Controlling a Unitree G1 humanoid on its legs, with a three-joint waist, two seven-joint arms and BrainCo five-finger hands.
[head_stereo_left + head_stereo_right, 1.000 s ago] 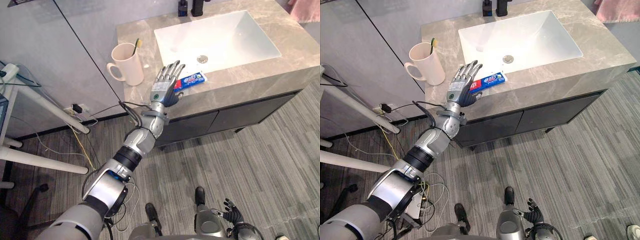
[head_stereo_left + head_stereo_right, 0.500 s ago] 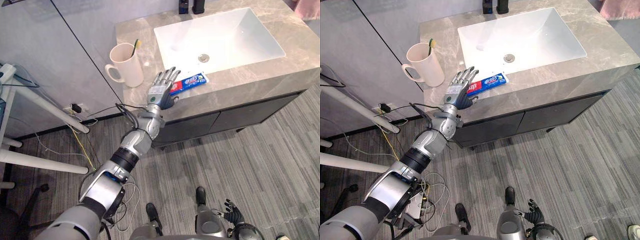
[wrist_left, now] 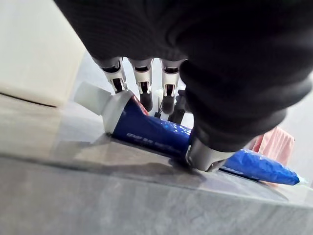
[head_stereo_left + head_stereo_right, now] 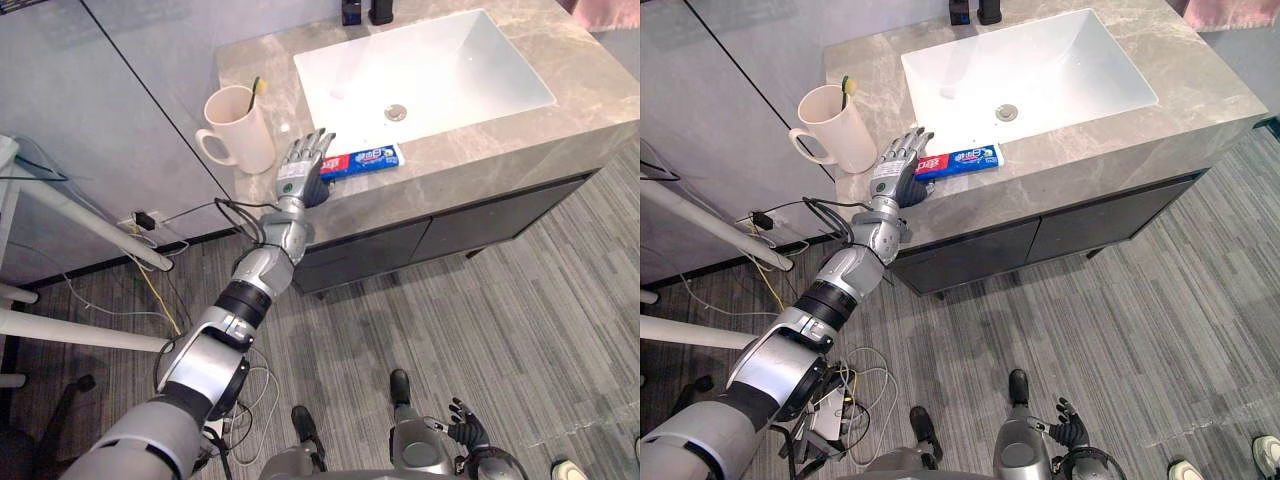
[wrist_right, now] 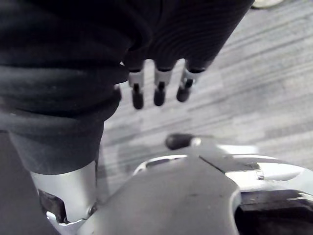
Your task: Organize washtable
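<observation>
**Reaching for the toothpaste**

Stretched over the front edge of the bench (image 4: 560, 110), left hand (image 4: 303, 172) open: fingers straight and spread across the cap end of the tube (image 4: 368, 159), thumb against its near side, nothing curled round it yet. Laid that way, by the look of it, to pinch a flat tube up off smooth stone. Tube flat between basin (image 4: 430, 60) and bench edge, cap toward the mug (image 4: 240, 132). Likely bound for that mug, upright just beside the hand with a toothbrush (image 4: 257, 88) already in it. Hanging low over the floor (image 4: 520, 300), right hand (image 4: 466, 421) loose-fingered and empty. All around, grey planks underfoot, mottled grey stone over dark cabinet doors (image 4: 480, 215), white basin sunk in, two dark fittings (image 4: 362, 12) at its back rim, pink cloth (image 4: 605, 10) at the far corner.
</observation>
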